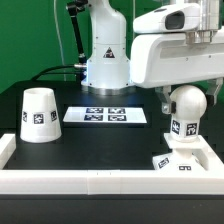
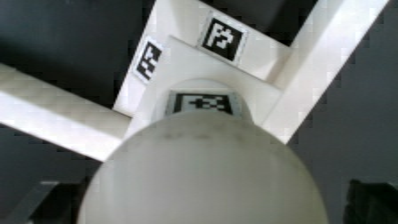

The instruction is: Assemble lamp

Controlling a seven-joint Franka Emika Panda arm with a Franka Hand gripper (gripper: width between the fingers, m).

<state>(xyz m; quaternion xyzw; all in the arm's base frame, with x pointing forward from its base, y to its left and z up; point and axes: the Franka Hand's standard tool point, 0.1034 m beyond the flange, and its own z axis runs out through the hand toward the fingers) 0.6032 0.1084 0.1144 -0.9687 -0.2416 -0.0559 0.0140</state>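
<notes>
Both jaws of the gripper [image 1: 185, 97] stand spread wide to either side of the bulb [image 1: 186, 104]. Only dark slivers of them show, so whether they press on it or merely flank it cannot be told. The bulb is white, a smooth round ball on a short stem that bears a black-and-white tag. It stands upright on the flat square base [image 1: 172, 163], whose faces also carry tags. The ball fills the lower middle of the wrist view as a blur, and the stem and base show beyond it. The base lies on the dark table [image 1: 110, 145] in the corner of the white wall [image 1: 100, 183], at the exterior view's right. The tapered shade [image 1: 40, 113], wide end down, sits well apart at the exterior view's left, beside the marker board [image 1: 105, 115].
</notes>
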